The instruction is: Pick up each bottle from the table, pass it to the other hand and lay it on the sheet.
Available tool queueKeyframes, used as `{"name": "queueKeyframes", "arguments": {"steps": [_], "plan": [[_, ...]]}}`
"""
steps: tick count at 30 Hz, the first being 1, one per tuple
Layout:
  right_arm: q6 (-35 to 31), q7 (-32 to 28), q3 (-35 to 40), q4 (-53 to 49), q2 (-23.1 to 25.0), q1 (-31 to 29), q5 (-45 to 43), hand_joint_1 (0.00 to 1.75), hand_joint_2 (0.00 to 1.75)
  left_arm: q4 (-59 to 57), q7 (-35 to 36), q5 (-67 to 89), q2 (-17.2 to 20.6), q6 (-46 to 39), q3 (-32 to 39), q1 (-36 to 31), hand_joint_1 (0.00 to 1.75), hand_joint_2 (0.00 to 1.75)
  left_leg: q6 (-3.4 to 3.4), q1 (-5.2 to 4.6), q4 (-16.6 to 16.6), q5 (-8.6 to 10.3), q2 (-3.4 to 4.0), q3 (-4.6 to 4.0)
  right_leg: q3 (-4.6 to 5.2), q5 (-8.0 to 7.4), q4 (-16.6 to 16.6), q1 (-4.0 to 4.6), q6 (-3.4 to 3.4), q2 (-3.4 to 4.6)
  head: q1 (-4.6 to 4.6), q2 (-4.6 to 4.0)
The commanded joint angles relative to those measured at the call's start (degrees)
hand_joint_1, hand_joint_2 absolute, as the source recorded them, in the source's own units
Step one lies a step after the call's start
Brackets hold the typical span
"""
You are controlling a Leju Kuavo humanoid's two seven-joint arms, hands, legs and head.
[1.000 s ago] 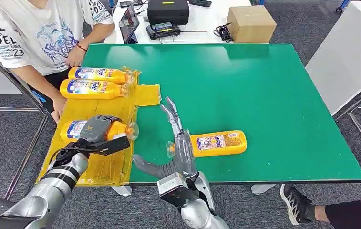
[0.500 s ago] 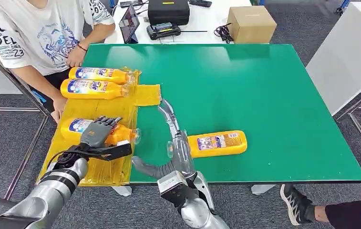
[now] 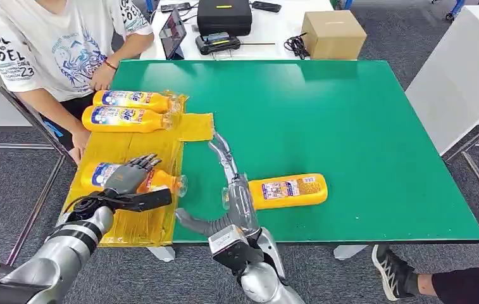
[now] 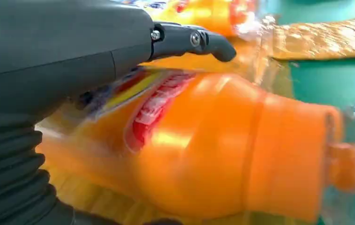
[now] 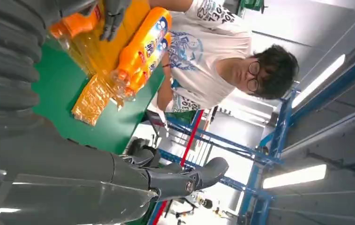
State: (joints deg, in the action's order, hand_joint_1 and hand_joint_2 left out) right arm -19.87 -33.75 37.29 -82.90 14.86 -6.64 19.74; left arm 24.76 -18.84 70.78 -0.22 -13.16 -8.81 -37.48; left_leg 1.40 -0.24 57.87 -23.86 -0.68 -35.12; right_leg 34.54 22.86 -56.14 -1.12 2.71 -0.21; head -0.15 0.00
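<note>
Head view: the third bottle [image 3: 136, 177] lies on the yellow sheet [image 3: 134, 142] at lower left of the frame, cap toward the green table [image 3: 325, 114]. The left hand [image 3: 129, 180] rests over it with fingers spread, no longer clamped, which reads as a release after laying it down. Two bottles [image 3: 129, 109] lie side by side at the sheet's far end, upper left, so the rows fill from the far end toward the robot. A fourth bottle [image 3: 287, 190] lies on bare table at lower centre, just beside the right hand [image 3: 231, 190], whose fingers are straight and apart, holding nothing; probably the next pick. A seated person [image 3: 53, 44] is at upper left. Beyond the table stand a cardboard box [image 3: 335, 33] and a black case [image 3: 223, 14]; the floor is grey carpet.
</note>
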Motion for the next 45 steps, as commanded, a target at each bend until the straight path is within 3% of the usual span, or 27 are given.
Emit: {"name": "queueKeyframes", "arguments": {"steps": [1,6,17,19,20,21,24,26,27,28,31,32,34,36,40,45], "plan": [[0.7,0.1,-0.1,4.1,0.2,-0.4,-0.1,0.00,1.75,-4.9,-3.1,-6.3,1.6,11.5,4.1,0.8,0.00,0.00,-0.07,0.03,-0.1,-0.07,0.26,0.31,-0.26,-0.01,0.1,0.04,-0.10,0.23,0.00,0.00],[1.6,-0.7,0.1,6.6,0.5,-1.5,-0.9,0.00,1.75,-4.4,-9.0,-12.3,4.2,24.0,4.9,0.6,0.00,0.00,-0.11,0.05,-0.1,-0.08,0.36,0.56,-0.48,-0.05,0.1,0.06,-0.16,0.34,0.00,0.00],[2.1,-1.1,0.1,8.0,0.7,-2.0,-1.6,0.00,1.75,-0.6,-13.5,-21.0,4.1,26.5,2.8,2.8,0.00,0.00,-0.08,-0.01,-0.1,-0.07,0.25,0.69,-0.62,0.00,0.1,0.00,-0.10,0.22,0.00,0.00],[2.0,-1.2,0.0,8.2,0.9,-1.9,-1.6,0.00,1.75,2.0,-16.4,-24.0,2.3,21.6,3.4,4.5,0.00,0.00,-0.09,0.01,-0.2,-0.06,0.24,0.70,-0.63,-0.01,0.2,0.02,-0.12,0.21,0.02,0.00],[1.0,-1.0,0.3,8.6,0.5,-2.1,-1.5,0.00,1.75,4.1,-17.6,-25.3,0.1,12.0,4.8,5.2,0.00,0.00,-0.06,-0.01,-0.2,-0.05,0.14,0.66,-0.63,0.01,0.1,0.00,-0.09,0.13,0.00,0.00],[0.5,-1.0,0.5,8.9,0.3,-2.2,-1.6,0.00,1.75,5.0,-18.2,-26.2,-1.4,7.8,5.8,5.2,0.00,0.00,-0.05,-0.04,-0.1,-0.05,0.13,0.65,-0.60,0.02,0.1,-0.03,-0.08,0.13,0.00,0.00],[0.5,-1.0,0.5,8.9,0.3,-2.2,-1.6,0.00,1.75,5.0,-18.2,-26.2,-1.4,7.8,5.8,5.2,0.00,0.00,-0.05,-0.04,-0.1,-0.05,0.13,0.65,-0.60,0.02,0.1,-0.03,-0.08,0.13,0.00,0.00],[-0.1,-0.9,0.7,9.5,0.0,-2.5,-1.9,0.00,1.75,7.4,-18.0,-28.8,-4.3,-0.4,8.2,5.3,0.00,0.00,-0.07,-0.01,-0.2,-0.06,0.19,0.69,-0.64,0.00,0.1,0.00,-0.11,0.18,0.00,0.00],[0.0,-0.7,2.4,11.7,0.5,-4.0,-2.3,0.00,1.75,16.3,-21.2,-32.8,-7.0,-21.9,11.2,6.2,0.00,0.00,-0.07,0.03,-0.2,-0.05,0.02,0.65,-0.68,0.03,0.2,0.04,-0.11,0.00,0.02,0.00],[-0.1,-0.5,2.8,12.1,0.5,-4.3,-2.6,0.00,1.75,19.8,-21.2,-31.9,-6.5,-26.8,10.1,7.3,0.00,0.00,-0.06,0.03,0.0,-0.02,-0.07,0.43,-0.42,0.03,0.1,0.04,-0.07,-0.14,-0.02,0.00],[-0.4,-0.5,3.4,12.8,0.4,-4.7,-3.2,0.00,1.75,28.5,-21.2,-30.8,-7.8,-26.8,13.0,10.1,0.00,0.00,-0.05,0.06,0.0,-0.07,0.08,0.12,-0.16,0.05,0.0,0.08,-0.10,0.04,0.02,0.00],[-1.3,-0.5,3.3,12.8,0.3,-4.4,-3.2,0.00,1.75,31.3,-21.2,-41.5,-7.1,-26.8,8.7,11.3,0.00,0.00,-0.04,0.07,0.0,-0.07,0.18,0.12,-0.10,0.02,0.0,0.08,-0.07,0.11,0.04,0.00],[-1.3,-0.6,3.3,12.6,0.0,-4.2,-3.2,0.00,1.75,32.4,-21.2,-40.5,-7.9,-26.8,8.9,12.0,0.00,0.00,-0.08,0.09,0.0,-0.12,0.23,0.15,-0.11,0.06,0.0,0.11,-0.10,0.10,0.02,0.00],[-2.4,-0.7,2.7,11.5,-0.5,-3.5,-3.0,0.00,1.75,33.9,-21.2,-49.5,-8.9,-23.1,8.1,13.2,0.00,0.00,-0.04,0.04,0.0,-0.03,0.10,0.02,0.04,0.03,0.1,0.07,-0.06,-0.01,0.00,0.00],[-3.8,3.5,1.3,6.0,-3.1,-1.2,4.1,0.00,1.75,32.4,-20.0,-60.8,-12.2,-14.2,13.6,13.6,0.00,0.00,-0.05,0.09,0.0,-0.11,0.07,0.00,0.02,0.09,0.1,0.12,-0.08,-0.03,0.00,0.00],[-3.1,5.7,-1.1,3.5,-5.0,-0.6,7.6,0.00,1.75,32.0,-19.5,-64.2,-11.9,-10.3,14.8,14.2,0.00,0.00,-0.02,0.03,0.0,-0.05,0.06,-0.15,0.16,0.04,0.1,0.06,-0.05,-0.03,0.00,0.00]]}}
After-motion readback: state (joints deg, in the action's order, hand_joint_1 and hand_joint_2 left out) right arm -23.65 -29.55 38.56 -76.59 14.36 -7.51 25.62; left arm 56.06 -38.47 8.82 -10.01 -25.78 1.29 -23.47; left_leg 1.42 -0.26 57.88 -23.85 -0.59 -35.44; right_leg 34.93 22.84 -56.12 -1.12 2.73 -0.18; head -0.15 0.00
